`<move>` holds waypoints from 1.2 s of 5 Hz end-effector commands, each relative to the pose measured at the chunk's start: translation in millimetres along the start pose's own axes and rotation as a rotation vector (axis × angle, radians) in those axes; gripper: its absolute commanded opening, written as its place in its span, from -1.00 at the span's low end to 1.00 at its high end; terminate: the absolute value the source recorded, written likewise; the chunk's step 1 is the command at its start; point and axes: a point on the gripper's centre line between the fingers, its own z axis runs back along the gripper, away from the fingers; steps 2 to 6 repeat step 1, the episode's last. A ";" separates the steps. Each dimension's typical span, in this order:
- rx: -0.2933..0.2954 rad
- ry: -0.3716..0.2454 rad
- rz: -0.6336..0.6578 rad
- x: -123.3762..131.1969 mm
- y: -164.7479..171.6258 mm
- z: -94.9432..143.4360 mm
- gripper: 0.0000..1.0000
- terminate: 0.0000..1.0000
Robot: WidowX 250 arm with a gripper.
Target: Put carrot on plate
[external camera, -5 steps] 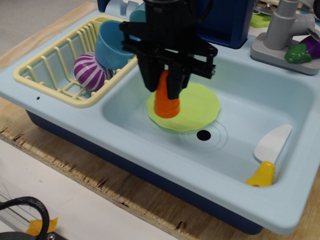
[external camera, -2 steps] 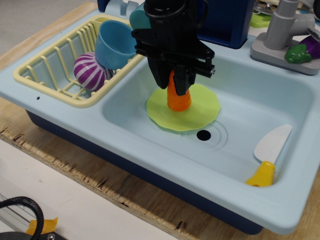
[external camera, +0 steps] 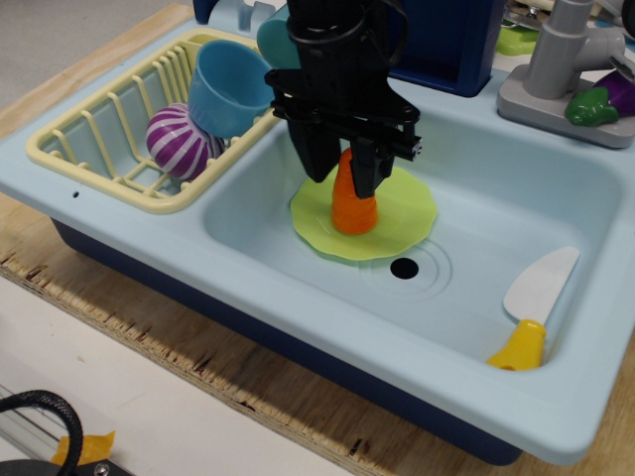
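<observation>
- Observation view: my black fingers (external camera: pixel 340 177) have spread apart since a second ago and no longer pinch the small smooth orange plastic carrot cone (external camera: pixel 353 199).
- The carrot has come down; it now stands wide end down on the flat round light-green plastic plate (external camera: pixel 405 212) in the pale blue toy sink (external camera: pixel 516 228).
- I judge the placing done; only lifting clear remains.

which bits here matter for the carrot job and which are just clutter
Job:
carrot, standing wide end down on the plate
plate
gripper

Lying about:
blue cup
striped ball
drying rack
toy knife
faucet
</observation>
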 end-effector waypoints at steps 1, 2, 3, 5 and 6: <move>0.003 -0.039 0.005 7.4 1.9 9.6 1.00 1.00; 0.003 -0.039 0.005 7.4 1.9 9.6 1.00 1.00; 0.003 -0.039 0.005 7.4 1.9 9.6 1.00 1.00; 0.003 -0.039 0.005 7.4 1.9 9.6 1.00 1.00; 0.003 -0.039 0.005 7.4 1.9 9.6 1.00 1.00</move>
